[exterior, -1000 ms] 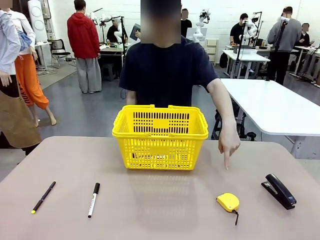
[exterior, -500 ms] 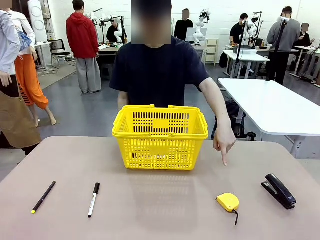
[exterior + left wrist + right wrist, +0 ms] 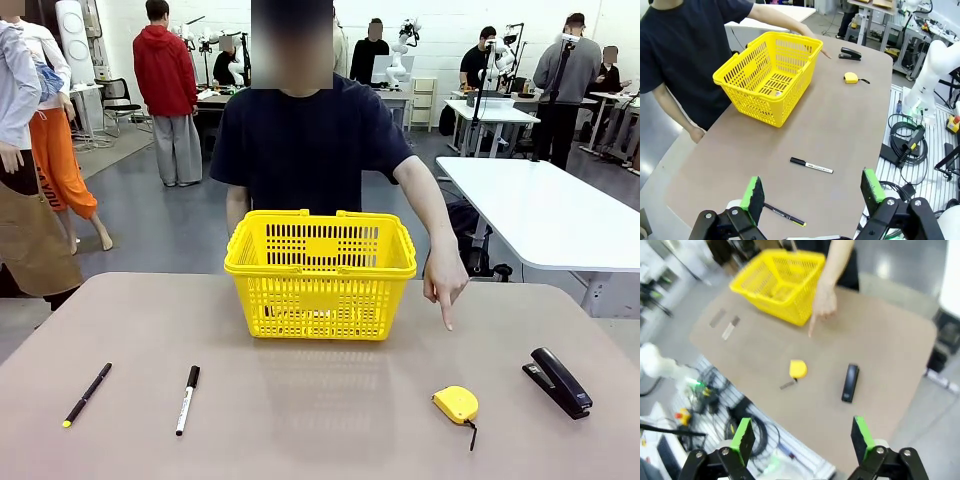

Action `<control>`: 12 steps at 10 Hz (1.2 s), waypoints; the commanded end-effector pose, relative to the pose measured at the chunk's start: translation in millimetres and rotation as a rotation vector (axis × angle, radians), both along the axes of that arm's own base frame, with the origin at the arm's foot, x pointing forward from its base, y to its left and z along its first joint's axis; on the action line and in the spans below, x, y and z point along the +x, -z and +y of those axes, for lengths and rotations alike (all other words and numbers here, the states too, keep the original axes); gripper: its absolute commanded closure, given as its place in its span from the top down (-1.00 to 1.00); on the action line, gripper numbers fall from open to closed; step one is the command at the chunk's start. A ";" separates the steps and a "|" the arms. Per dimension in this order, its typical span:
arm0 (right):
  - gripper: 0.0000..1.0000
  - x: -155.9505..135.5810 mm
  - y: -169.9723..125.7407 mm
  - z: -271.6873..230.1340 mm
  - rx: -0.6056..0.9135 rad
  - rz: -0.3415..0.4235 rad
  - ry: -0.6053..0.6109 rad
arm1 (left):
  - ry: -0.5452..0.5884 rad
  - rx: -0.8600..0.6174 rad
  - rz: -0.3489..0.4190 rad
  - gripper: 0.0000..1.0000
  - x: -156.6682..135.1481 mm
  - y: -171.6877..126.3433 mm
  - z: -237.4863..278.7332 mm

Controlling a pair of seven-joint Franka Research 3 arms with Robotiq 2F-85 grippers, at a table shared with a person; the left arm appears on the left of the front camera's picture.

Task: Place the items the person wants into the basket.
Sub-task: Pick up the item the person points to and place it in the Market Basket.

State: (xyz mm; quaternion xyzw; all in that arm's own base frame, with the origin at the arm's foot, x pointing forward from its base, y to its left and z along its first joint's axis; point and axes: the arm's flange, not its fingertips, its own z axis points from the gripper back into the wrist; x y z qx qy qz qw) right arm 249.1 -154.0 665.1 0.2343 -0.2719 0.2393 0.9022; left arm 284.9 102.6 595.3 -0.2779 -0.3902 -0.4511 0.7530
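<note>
The left gripper hangs with its jaws spread wide and nothing between the green pads, above the robot's edge of the table. The right gripper is just as wide and empty, high over the other end of the table.

The small yellow tape measure lies flat on the robot's right side of the table, its black cord trailing toward the near edge. The black stapler lies just beyond it toward the right edge, apart from it and angled. The person's hand hangs above the table between the tape measure and the basket, index finger pointing down, its tip short of the tape measure and not touching it.

The basket stands upright at the far middle of the table, right in front of the person, handles folded down on its rim. Something small lies on its floor, but the mesh keeps me from making it out.

On the robot's left side lie a black-and-white marker and, farther left, a thin black pen with a yellow tip, apart from each other and well apart from the basket
</note>
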 end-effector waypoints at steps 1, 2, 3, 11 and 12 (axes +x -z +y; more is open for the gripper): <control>1.00 56.8 -21.8 107.0 -0.345 0.313 0.041 | 0.017 -0.009 -0.020 1.00 1.2 0.6 2.0; 1.00 88.7 -11.0 147.2 -0.401 0.411 0.098 | 0.017 -0.009 -0.020 1.00 1.2 0.6 2.0; 1.00 111.7 12.0 180.0 -0.456 0.476 0.155 | 0.017 -0.009 -0.020 1.00 1.2 0.6 2.0; 1.00 141.0 183.0 257.8 -0.571 0.445 -0.032 | 0.017 -0.009 -0.020 1.00 1.2 0.6 2.0; 1.00 141.6 183.0 256.1 -0.530 0.409 -0.048 | 0.017 -0.009 -0.020 1.00 1.2 0.6 2.0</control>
